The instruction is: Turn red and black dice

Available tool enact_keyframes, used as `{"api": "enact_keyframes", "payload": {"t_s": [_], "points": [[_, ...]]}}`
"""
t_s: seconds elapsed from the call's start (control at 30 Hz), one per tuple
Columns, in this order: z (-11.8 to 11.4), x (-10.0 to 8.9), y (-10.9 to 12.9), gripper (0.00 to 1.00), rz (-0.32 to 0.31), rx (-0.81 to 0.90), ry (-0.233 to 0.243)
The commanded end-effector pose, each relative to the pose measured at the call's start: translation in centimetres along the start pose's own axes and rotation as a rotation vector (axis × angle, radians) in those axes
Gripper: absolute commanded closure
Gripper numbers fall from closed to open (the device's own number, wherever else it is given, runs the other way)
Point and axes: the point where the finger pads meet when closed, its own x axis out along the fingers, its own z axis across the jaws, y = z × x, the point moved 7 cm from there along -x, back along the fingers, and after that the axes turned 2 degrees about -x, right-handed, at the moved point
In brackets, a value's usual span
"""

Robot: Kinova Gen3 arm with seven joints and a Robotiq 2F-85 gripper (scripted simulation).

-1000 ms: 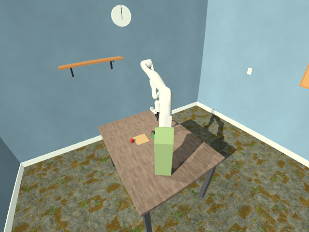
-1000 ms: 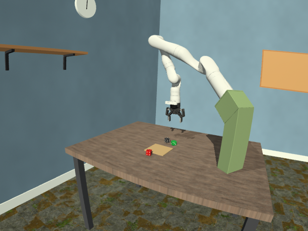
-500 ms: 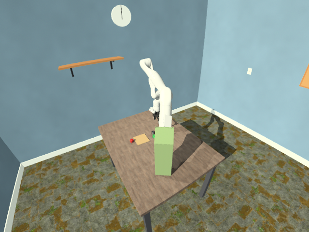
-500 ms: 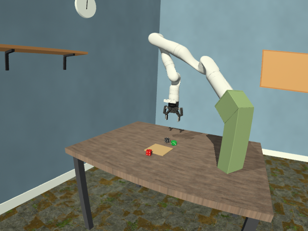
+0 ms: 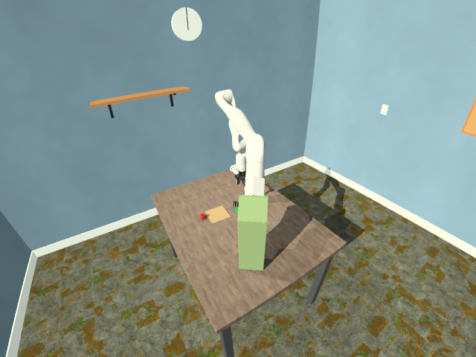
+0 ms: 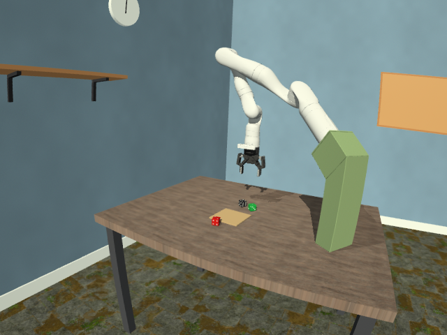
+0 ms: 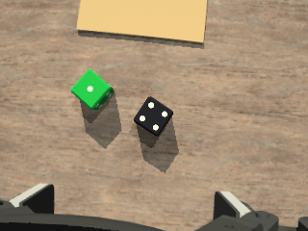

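Observation:
The black die [image 7: 153, 115] lies on the bare table with four pips up; it also shows in the exterior view [image 6: 242, 202]. The green die [image 7: 91, 89] lies left of it with one pip up, off the mat, and shows in the exterior view [image 6: 252, 206]. The tan mat [image 6: 230, 216] lies flat; its near edge shows at the top of the wrist view [image 7: 143, 19]. The red die [image 6: 216, 220] sits at the mat's far corner, touching its edge, with four pips on one side face. My gripper [image 6: 250, 170] is open and empty, well above the table behind the black and green dice.
The green pedestal [image 6: 339, 190] of my arm stands on the table right of the dice. The table's back edge is just behind the gripper. A shelf and a clock hang on the wall.

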Motion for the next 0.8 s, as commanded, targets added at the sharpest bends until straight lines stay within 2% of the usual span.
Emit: {"api": "enact_keyframes", "payload": {"t_s": [0.0, 0.33, 0.77], "points": [[0.0, 0.0, 0.0, 0.00, 0.000, 0.000, 0.000], [0.0, 1.6, 0.0, 0.00, 0.000, 0.000, 0.000], [0.1, 8.8, 0.1, 0.00, 0.000, 0.000, 0.000]]}}
